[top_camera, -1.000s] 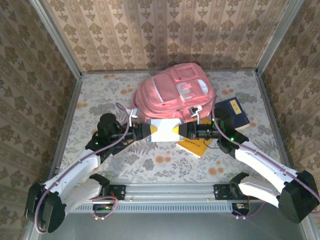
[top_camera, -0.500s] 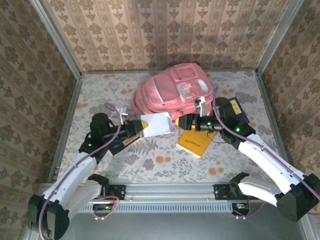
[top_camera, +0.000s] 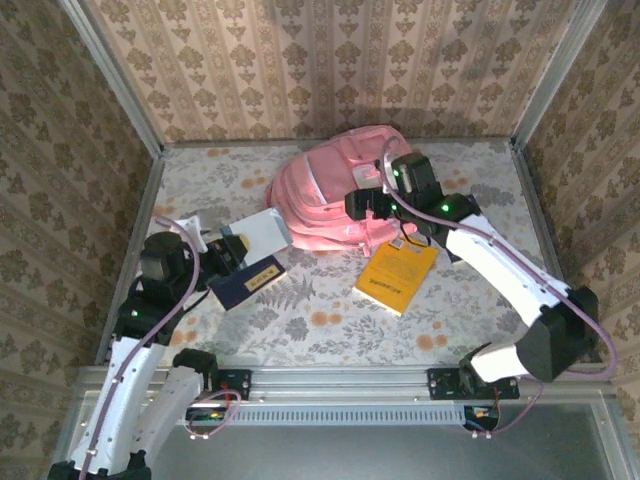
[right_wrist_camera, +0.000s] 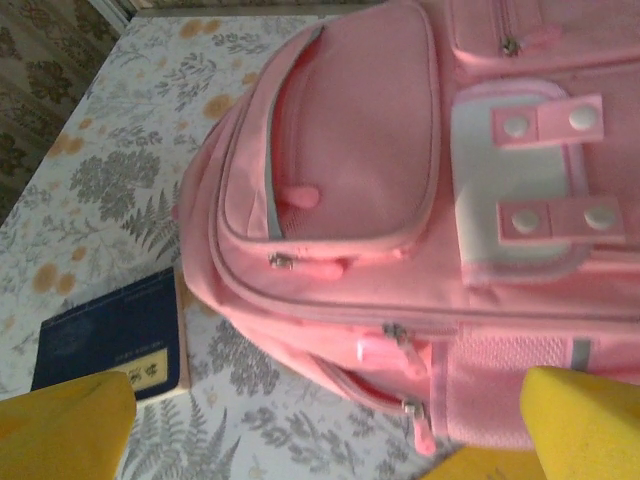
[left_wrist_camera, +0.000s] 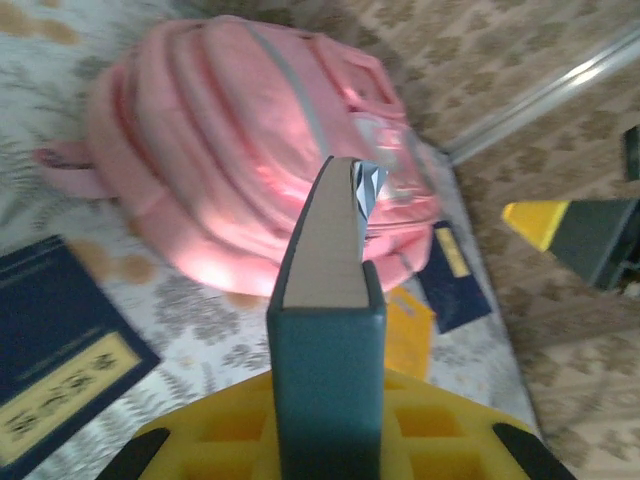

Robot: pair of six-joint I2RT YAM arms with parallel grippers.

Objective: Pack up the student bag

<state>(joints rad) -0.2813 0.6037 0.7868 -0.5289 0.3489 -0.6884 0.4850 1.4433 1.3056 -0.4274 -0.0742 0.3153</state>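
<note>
The student bag [top_camera: 335, 190], a pink backpack, lies on the table's far middle. My left gripper [top_camera: 238, 247] is shut on a teal-covered book [top_camera: 268, 230], held off the table just left of the bag. In the left wrist view the book [left_wrist_camera: 325, 330] stands spine-up between my yellow fingers [left_wrist_camera: 200, 445], with the bag [left_wrist_camera: 220, 140] beyond it. My right gripper [top_camera: 366, 205] hovers over the bag's front, open and holding nothing. Its yellow fingertips [right_wrist_camera: 60, 425] stand far apart above the bag [right_wrist_camera: 400, 180], near a partly open zip [right_wrist_camera: 385, 385].
A dark blue book with a yellow label [top_camera: 247, 283] lies on the table under my left gripper. A yellow book [top_camera: 397, 275] lies in front of the bag, and another blue book [left_wrist_camera: 455, 280] beside it. Metal rails edge the table on both sides.
My right gripper let go of the teal book, opened wide and swung back over the bag. My left arm pulled the book away to the left.
</note>
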